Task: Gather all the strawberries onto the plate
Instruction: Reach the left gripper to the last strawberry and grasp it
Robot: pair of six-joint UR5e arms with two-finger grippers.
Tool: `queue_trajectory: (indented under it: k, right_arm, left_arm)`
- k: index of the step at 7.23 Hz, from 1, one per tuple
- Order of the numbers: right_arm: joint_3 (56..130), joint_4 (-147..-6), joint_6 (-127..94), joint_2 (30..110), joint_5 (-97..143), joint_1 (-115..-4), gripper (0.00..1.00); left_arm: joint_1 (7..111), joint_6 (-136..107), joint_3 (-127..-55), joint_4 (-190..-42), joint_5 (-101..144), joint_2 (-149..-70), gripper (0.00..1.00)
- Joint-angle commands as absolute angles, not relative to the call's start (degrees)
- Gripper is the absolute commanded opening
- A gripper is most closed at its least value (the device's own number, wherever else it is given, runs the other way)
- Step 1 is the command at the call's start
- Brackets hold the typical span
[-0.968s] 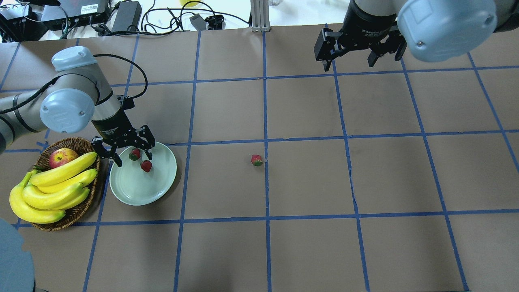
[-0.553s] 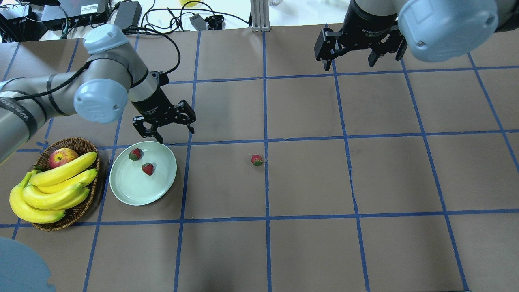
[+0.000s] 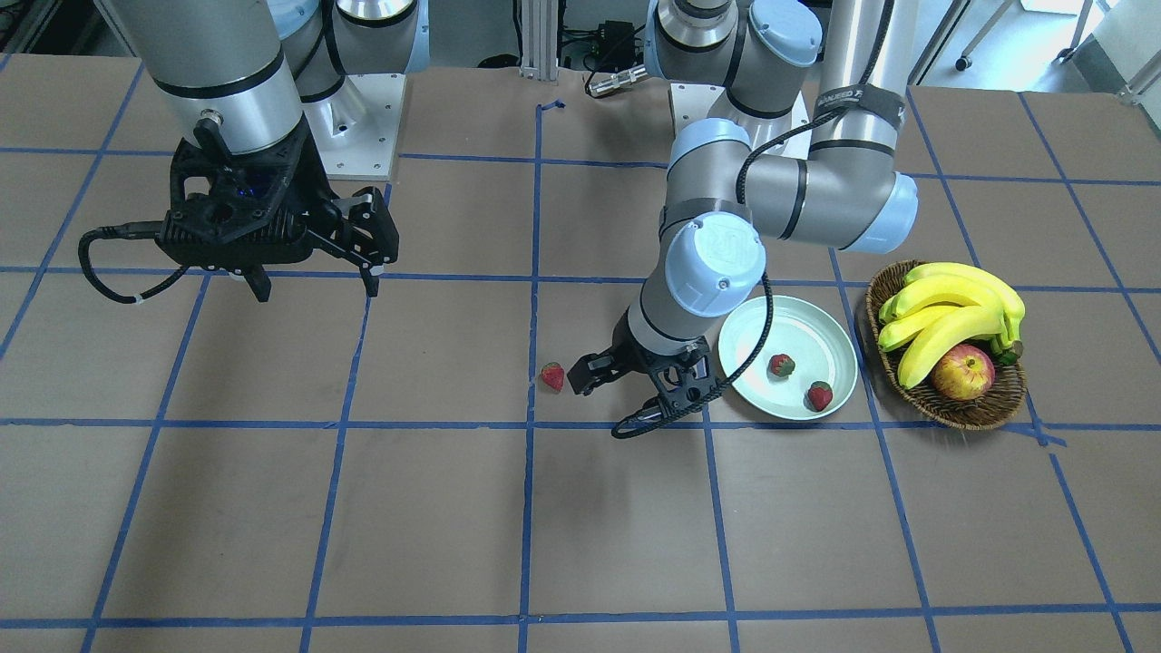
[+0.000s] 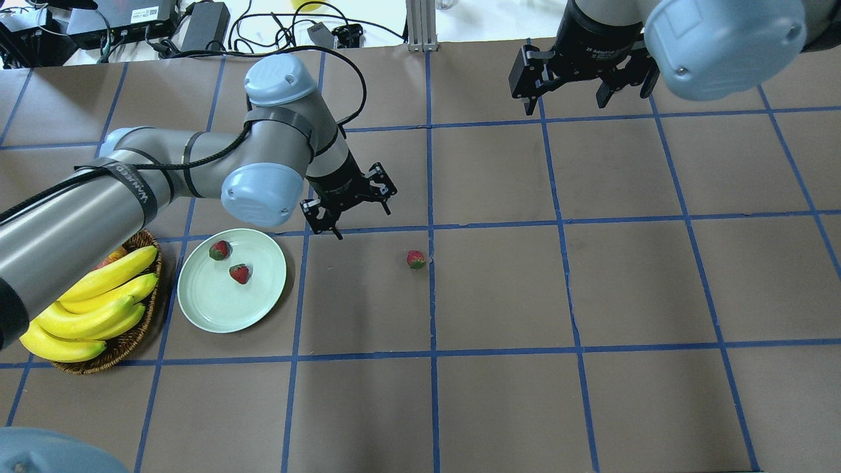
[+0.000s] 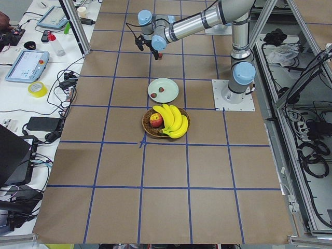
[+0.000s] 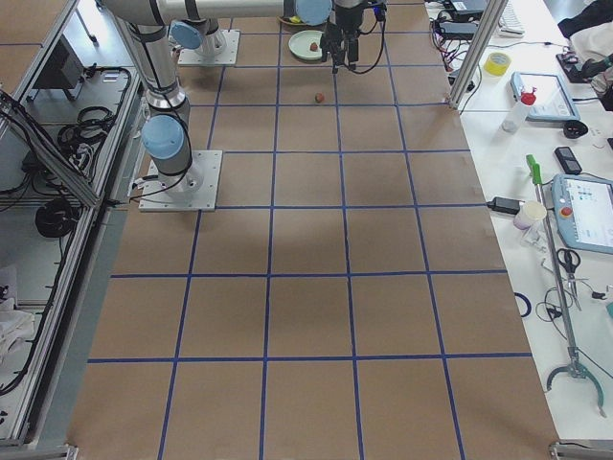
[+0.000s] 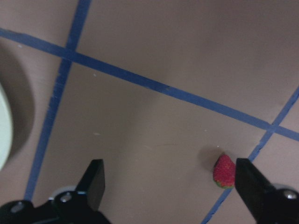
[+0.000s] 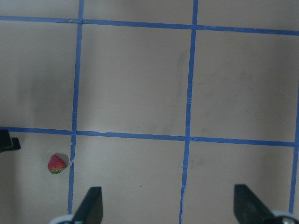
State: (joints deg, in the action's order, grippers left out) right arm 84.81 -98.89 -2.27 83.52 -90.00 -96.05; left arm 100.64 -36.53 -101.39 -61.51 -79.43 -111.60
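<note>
The pale green plate [image 4: 213,305] lies at the left with two strawberries on it [image 4: 219,249] [image 4: 240,273]. A third strawberry [image 4: 415,259] lies on the brown table beside a blue tape line, right of the plate. My left gripper [image 4: 363,225] is open and empty, above the table between the plate and the loose strawberry. In the left wrist view the strawberry [image 7: 224,171] shows near the right finger [image 7: 252,186]. My right gripper [image 4: 565,105] is open and empty, high at the far right.
A wicker basket [image 4: 125,345] with bananas [image 4: 92,309] and an apple [image 3: 963,372] stands left of the plate. Cables and electronics [image 4: 204,23] lie along the table's far edge. Blue tape lines grid the table.
My left gripper has moved right from over the plate to the space between plate and loose strawberry, still open. Both strawberries stay on the plate. The right arm has not moved.
</note>
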Motion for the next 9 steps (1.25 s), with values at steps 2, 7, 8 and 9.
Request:
queue_trajectory:
  k: [2,7,8,9]
  right_arm:
    - [84.81,-98.88,-2.29,83.5,-90.0,-95.98,1.0]
    - [84.81,-98.88,-2.11,83.5,-90.09,-95.98,1.0]
    - [84.81,-98.88,-2.2,83.41,-90.09,-95.98,1.0]
    - [84.81,-98.96,-2.2,83.5,-90.09,-95.98,1.0]
  left_arm:
    - [105.72,-39.46,-102.65,-53.64,-77.17,-116.53,1.0]
    - [106.17,-39.46,-102.83,-53.44,-77.52,-118.65,1.0]
    - [106.17,-39.46,-102.83,-53.44,-77.08,-119.26,0.91]
    - [106.17,-39.38,-102.75,-53.26,-76.04,-119.53,0.66]
